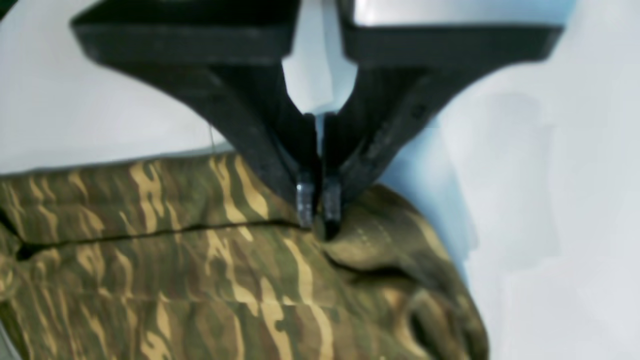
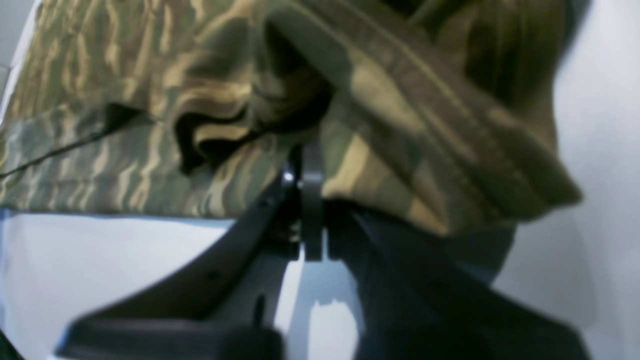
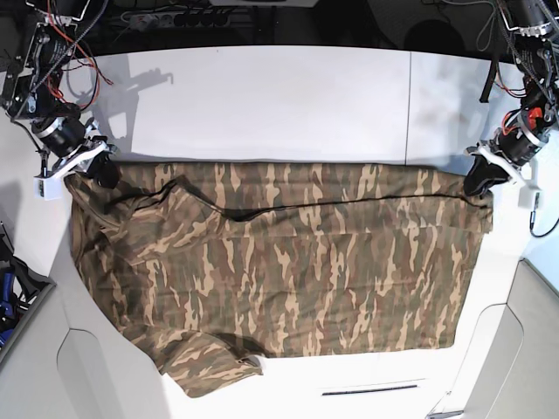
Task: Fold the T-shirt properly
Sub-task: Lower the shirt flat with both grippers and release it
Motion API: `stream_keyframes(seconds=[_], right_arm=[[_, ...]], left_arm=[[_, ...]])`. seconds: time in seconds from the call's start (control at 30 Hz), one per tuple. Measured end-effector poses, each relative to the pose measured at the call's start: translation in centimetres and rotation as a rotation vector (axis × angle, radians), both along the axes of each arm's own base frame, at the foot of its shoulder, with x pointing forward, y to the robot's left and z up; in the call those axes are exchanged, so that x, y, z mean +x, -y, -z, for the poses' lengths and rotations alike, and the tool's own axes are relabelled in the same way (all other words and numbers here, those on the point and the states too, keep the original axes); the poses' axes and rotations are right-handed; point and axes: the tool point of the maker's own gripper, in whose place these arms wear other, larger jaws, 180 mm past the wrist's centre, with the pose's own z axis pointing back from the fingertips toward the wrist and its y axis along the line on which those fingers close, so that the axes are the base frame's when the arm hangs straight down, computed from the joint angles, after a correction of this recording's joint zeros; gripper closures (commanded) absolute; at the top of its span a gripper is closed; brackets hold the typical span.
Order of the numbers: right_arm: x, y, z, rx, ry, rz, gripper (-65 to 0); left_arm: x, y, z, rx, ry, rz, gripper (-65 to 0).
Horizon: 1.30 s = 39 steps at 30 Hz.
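The camouflage T-shirt (image 3: 288, 262) lies spread across the white table, its far part doubled over into a fold that runs from side to side. My left gripper (image 1: 318, 204) is shut on the T-shirt (image 1: 210, 270) at a bunched corner; in the base view the left gripper (image 3: 480, 182) sits at the cloth's far right corner. My right gripper (image 2: 306, 175) is shut on a thick hemmed edge of the T-shirt (image 2: 400, 115), which drapes over one finger. In the base view the right gripper (image 3: 103, 171) holds the far left corner. A sleeve (image 3: 210, 371) lies at the near left.
The white table (image 3: 262, 96) stretches behind the shirt to the top of the base view. Grey rounded panels (image 3: 79, 375) flank the near corners of the table. A seam line (image 3: 410, 105) runs across the table's right part.
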Motion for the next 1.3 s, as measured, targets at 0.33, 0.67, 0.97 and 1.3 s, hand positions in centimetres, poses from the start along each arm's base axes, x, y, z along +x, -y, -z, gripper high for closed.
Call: stream_keyframes(seconds=[0.33,0.67,0.97,1.3], right_arm=[[-4.6,0.0,0.3,0.002,-0.053,-0.007,0.0],[-8.3,0.5,1.4,0.042,-0.116,0.023,0.0],[-11.0,2.3,1.3,0.102,-0.182,0.077,0.0],[-13.3,3.9,1.4,0.105,-0.214,0.130,0.0]], left_arm=[[-4.5,1.5,0.0,0.051,-0.047,0.064,0.0],[-8.3,2.4,0.9,0.066,-0.117,0.100,0.0],[-10.8,3.1,1.3,0.075,-0.164,0.128,0.0],[-11.7,3.2,1.9,0.080,-0.209,0.141,0.0]])
